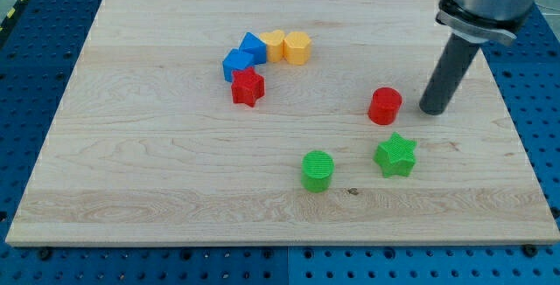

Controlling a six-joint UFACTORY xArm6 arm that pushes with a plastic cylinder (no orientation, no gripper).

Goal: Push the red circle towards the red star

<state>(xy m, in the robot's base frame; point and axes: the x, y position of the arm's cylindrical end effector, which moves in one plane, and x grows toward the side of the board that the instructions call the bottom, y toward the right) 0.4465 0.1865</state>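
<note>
The red circle (385,106) stands on the wooden board right of centre. The red star (248,86) lies well to its left, touching the lower of two blue blocks (236,63). My tip (431,110) rests on the board just to the right of the red circle, a small gap apart from it. The dark rod rises from there to the view's top right.
A second blue block (254,46) and two yellow blocks (274,45) (297,47) form an arc above the red star. A green circle (318,170) and a green star (395,155) lie below the red circle. The board's right edge (516,119) is close to the rod.
</note>
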